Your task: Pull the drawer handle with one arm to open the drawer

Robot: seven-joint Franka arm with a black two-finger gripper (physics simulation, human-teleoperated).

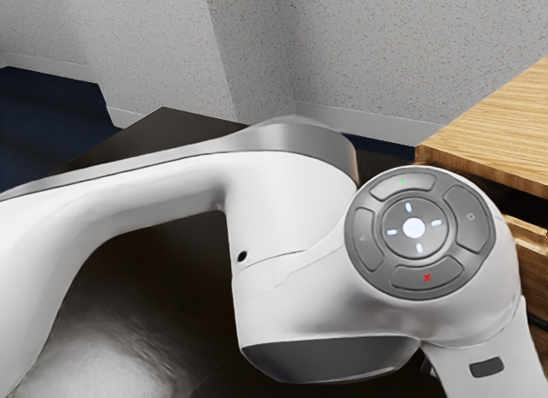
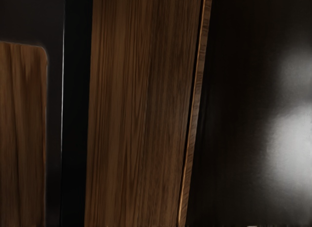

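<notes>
- Clearly the arm is stretched across the table toward the wooden cabinet, which stands by the table's edge on the exterior view's right; I judge the reach is set this way to bring the arm's end to the drawer front
- The drawer sits under the cabinet's top slab, just past the arm; whether it is shut I cannot tell, and its handle I cannot make out
- Whether the pincer is apart, together or clamped on anything I cannot tell
- In the wrist view, woodwork lies close: a wide panel with a thin paler edge and a rounded-corner panel, with a dark gap between them; the closeness probably serves to catch the handle, though which panel belongs to the drawer I cannot say
- Count: one arm, one cabinet, one drawer front plainly seen with a second seeming to begin beneath it, two wood panels in the wrist view, no handle I can be sure of
</notes>
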